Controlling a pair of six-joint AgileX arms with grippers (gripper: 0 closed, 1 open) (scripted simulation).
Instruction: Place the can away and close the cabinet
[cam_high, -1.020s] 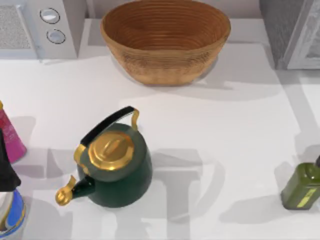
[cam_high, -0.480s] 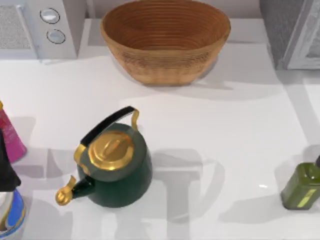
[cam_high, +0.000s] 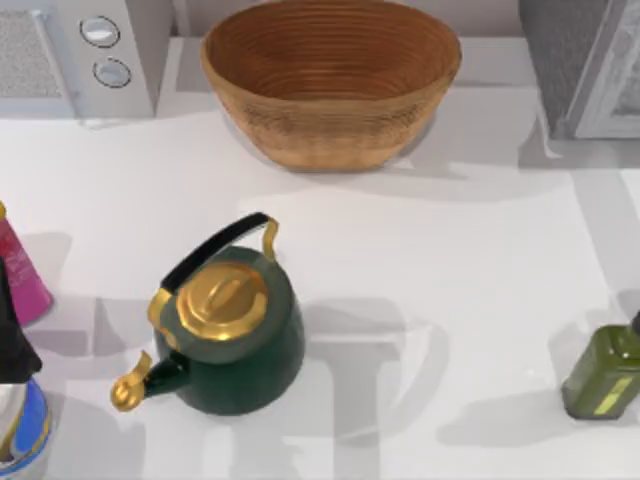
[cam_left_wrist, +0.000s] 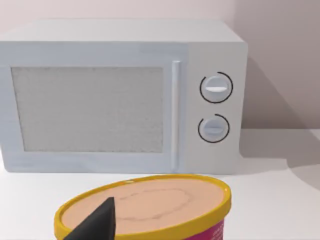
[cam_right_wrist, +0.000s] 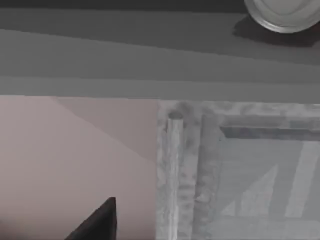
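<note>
Shadows shifted near the cabinet (cam_high: 590, 70); can (cam_right_wrist: 285, 14) cut off, hand states unclear.

Kettle (cam_high: 235, 335) dark green, gold lid; basket (cam_high: 330, 75) tan, ribbed; bottle (cam_high: 603, 372) olive-green; microwave (cam_left_wrist: 120, 95) pale grey, perhaps bluish.

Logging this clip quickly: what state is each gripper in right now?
Left gripper: cannot be told; one dark fingertip above the yellow-rimmed tub.
Right gripper: cannot be told; by the cabinet door.

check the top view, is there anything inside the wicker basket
No, the wicker basket at the back of the table shows only its bare ribbed inside, with nothing lying in it.
</note>
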